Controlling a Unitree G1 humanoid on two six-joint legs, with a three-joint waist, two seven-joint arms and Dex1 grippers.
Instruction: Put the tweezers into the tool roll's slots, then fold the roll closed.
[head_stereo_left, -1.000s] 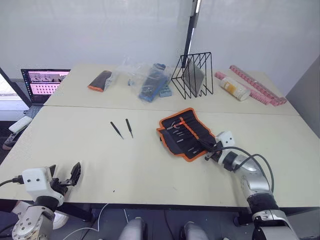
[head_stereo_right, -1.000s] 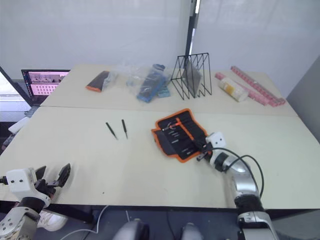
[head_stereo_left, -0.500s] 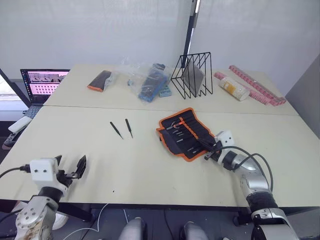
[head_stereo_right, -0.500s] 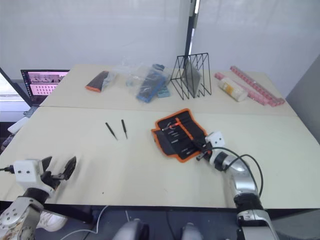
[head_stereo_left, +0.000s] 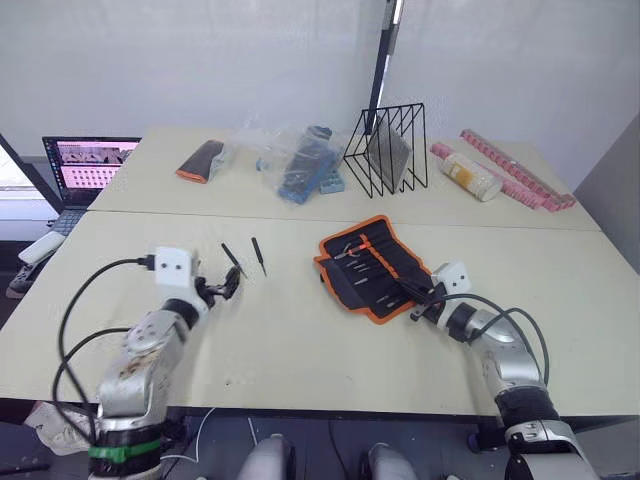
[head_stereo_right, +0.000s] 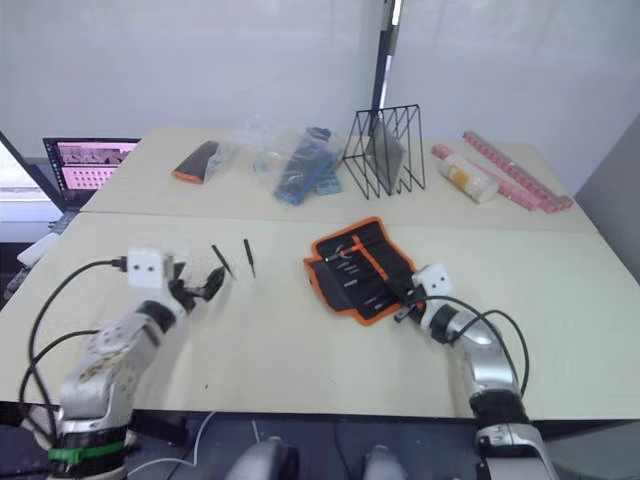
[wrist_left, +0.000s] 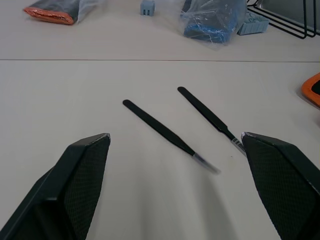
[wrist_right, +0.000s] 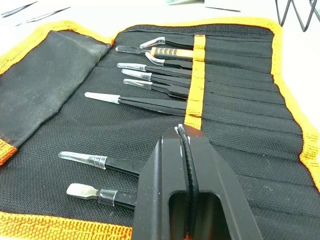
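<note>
**Two tweezers left to collect, roll lying open**

A pale surface (head_stereo_left: 300, 340) stands before a white wall, with a laptop (head_stereo_left: 88, 163), a wire rack (head_stereo_left: 387, 150) and some bagged items along its far part. The tool roll (head_stereo_left: 374, 265) lies unfolded near the middle, and several tools already sit in its slots. Two loose tweezers (wrist_left: 164, 131) lie on the bare surface, well apart from the roll, toward the robot's left.

The left gripper (wrist_left: 175, 170) hovers just before these two, its jaws wide apart and holding nothing. The right gripper (wrist_right: 186, 145) rests over the roll's near edge with its jaws together; I see nothing between them.

I judge the step in hand to be the pick-up of a loose tweezer. The next move calls for a low, exact close on one thin body (they lie close together).

How many slots are filled is hard to count, and the right gripper covers part of the roll.
</note>
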